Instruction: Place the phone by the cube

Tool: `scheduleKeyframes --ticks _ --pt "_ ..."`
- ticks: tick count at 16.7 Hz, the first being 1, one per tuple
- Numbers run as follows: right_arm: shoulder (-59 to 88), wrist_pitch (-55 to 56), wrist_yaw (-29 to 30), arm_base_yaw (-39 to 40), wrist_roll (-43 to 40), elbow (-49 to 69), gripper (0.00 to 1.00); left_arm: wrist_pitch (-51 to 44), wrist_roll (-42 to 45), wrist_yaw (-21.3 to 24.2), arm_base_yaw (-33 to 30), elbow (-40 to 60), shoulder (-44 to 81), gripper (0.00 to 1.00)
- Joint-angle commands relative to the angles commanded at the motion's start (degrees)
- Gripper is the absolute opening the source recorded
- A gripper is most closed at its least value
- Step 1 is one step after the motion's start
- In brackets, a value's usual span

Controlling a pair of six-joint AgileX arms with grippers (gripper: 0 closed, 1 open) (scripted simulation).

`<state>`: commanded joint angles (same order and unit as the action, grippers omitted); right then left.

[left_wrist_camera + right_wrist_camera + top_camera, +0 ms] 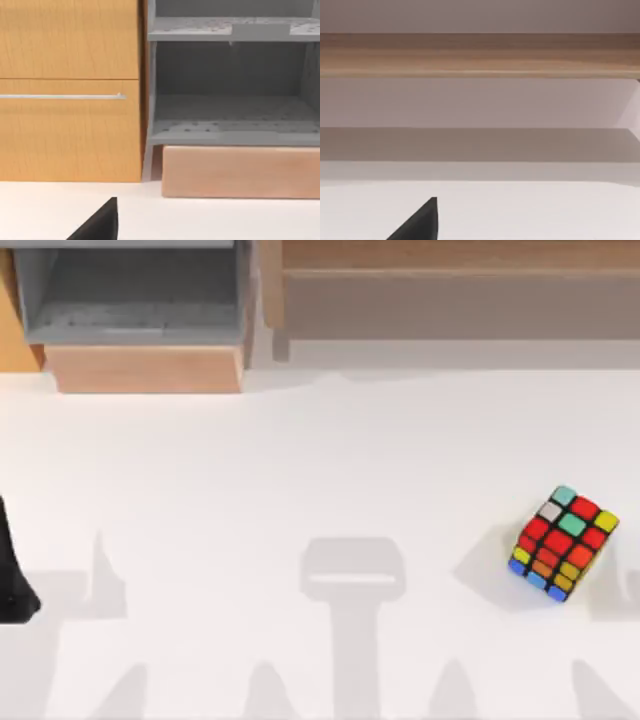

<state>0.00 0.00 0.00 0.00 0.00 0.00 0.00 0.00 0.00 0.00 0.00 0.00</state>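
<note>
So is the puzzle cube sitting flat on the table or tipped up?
Flat. In the top view the puzzle cube rests on one face on the white table, turned at an angle to the table's edges, showing mostly red stickers on top.

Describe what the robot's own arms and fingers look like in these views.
Little is visible. At the top view's left edge, the left arm is a plain black, angular shape with no markings or cables. Each wrist view has one flat black wedge-shaped finger with a straight edge, matte and unmarked.
</note>
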Motion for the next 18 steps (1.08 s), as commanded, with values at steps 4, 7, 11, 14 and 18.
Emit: scheduleKeyframes --ticks 4,7,11,14,18 --pt "0.0 0.0 0.0 0.0 0.0 0.0 1.0 -1.08 0.74 -0.03 0.58 1.57 1.76 1.0" --pt "0.0 0.0 0.0 0.0 0.0 0.0 1.0 -5.13 3.57 -0.04 2.67 7.5 8.99 1.0" --pt "0.0 0.0 0.0 0.0 0.0 0.0 1.0 -13.72 9.33 0.02 7.0 19.8 27.02 1.0" --pt "0.0 0.0 0.0 0.0 0.0 0.0 1.0 -21.54 14.28 0.12 10.9 30.53 45.12 1.0" --pt "0.0 0.0 0.0 0.0 0.0 0.0 1.0 -32.19 20.87 0.32 16.19 44.75 70.24 1.0"
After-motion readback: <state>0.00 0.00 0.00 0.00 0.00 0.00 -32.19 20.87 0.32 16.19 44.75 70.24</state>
